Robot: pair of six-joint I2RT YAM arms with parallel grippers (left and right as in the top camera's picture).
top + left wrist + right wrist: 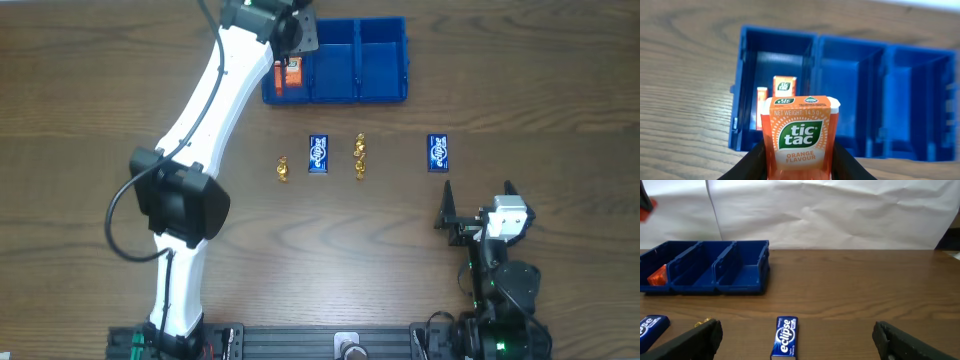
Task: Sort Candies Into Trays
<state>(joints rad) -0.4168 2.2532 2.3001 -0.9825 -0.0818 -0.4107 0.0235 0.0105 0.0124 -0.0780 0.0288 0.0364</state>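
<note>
The orange plastic candy box (801, 135) sat clamped in the left gripper (800, 167), over the nine-o'clock bin of the blue three-bin plastic tray (850, 42). The right gripper (478, 198) rested at the table's four o'clock, fingers apart.

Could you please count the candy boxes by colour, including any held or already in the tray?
Orange boxes: 3 (one held by the left claw, two in the tray)
Blue boxes: 2
Total: 5
</note>
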